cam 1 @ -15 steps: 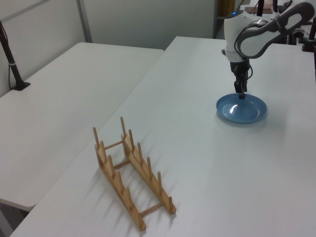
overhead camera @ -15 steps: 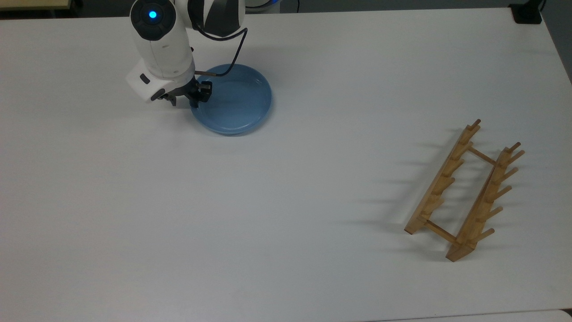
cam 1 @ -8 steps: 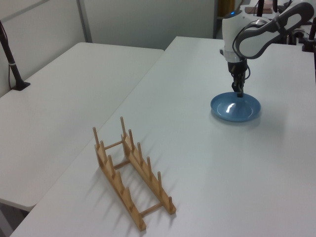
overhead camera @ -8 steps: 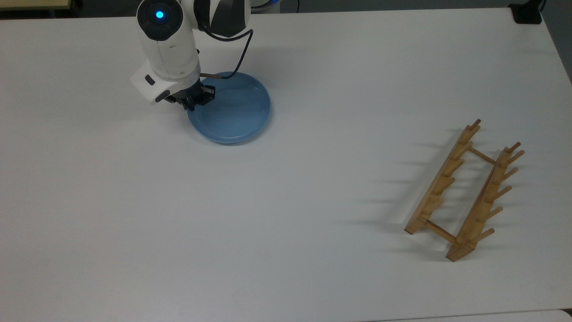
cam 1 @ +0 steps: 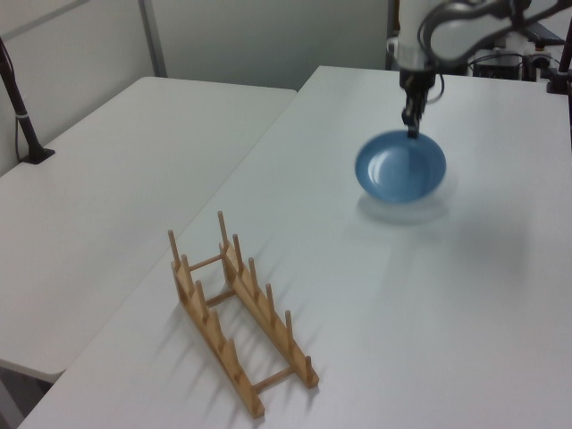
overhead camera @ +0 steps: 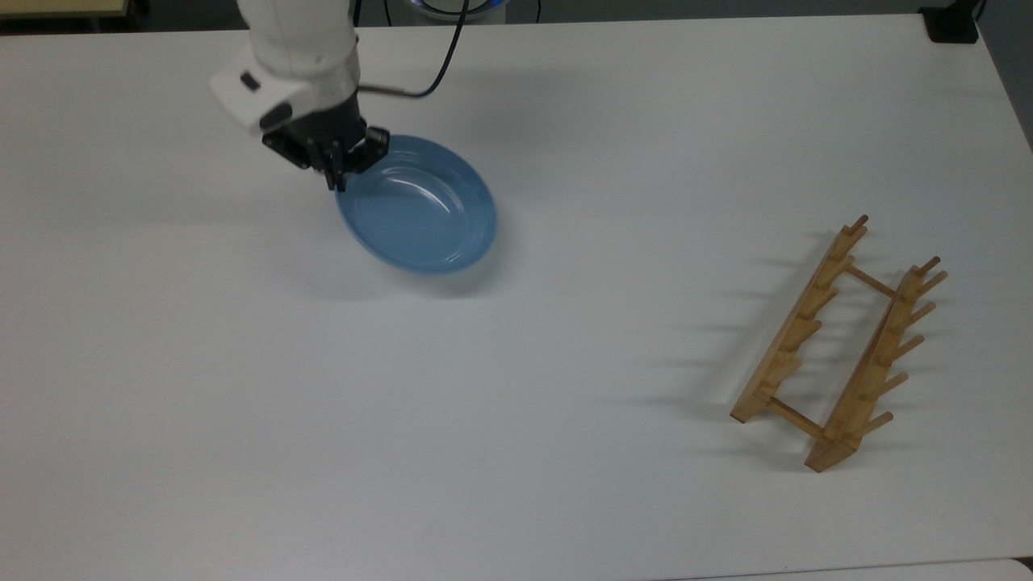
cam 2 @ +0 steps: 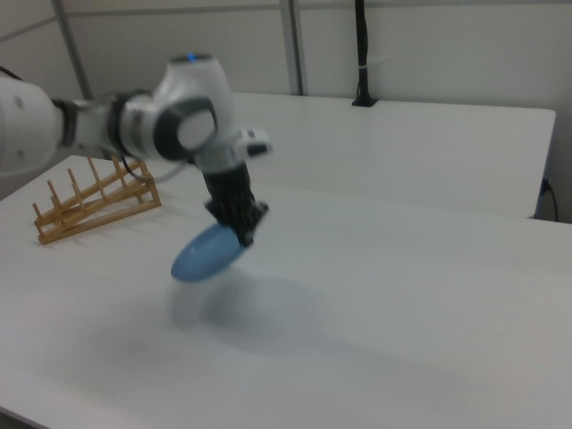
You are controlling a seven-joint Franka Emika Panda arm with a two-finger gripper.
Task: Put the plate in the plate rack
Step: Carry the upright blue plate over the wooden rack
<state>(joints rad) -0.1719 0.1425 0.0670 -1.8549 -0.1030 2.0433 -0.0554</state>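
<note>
My gripper (overhead camera: 339, 179) is shut on the rim of the light-blue plate (overhead camera: 420, 206), which hangs tilted above the white table (overhead camera: 242, 387) in the top view's upper left. In the left view the gripper (cam 1: 412, 128) pinches the plate's (cam 1: 399, 167) top edge, with the plate's shadow on the table below. In the right view the plate (cam 2: 204, 254) slopes down to the right view's left from the gripper (cam 2: 243, 237). The light-wood plate rack (overhead camera: 839, 343) stands on the table at the top view's right. It shows near the left view's bottom (cam 1: 234, 310) and at the right view's left (cam 2: 94, 200).
A second white table (cam 1: 107, 197) adjoins on the left view's left, with a black post (cam 1: 18, 98) on it. A dark block (overhead camera: 952, 24) sits at the table's far right corner in the top view. A cable (overhead camera: 428, 77) hangs from the arm.
The gripper has lifted the plate off the table by its rim. The plate now hangs tilted and has shifted slightly toward the rack. The rack has not moved.
</note>
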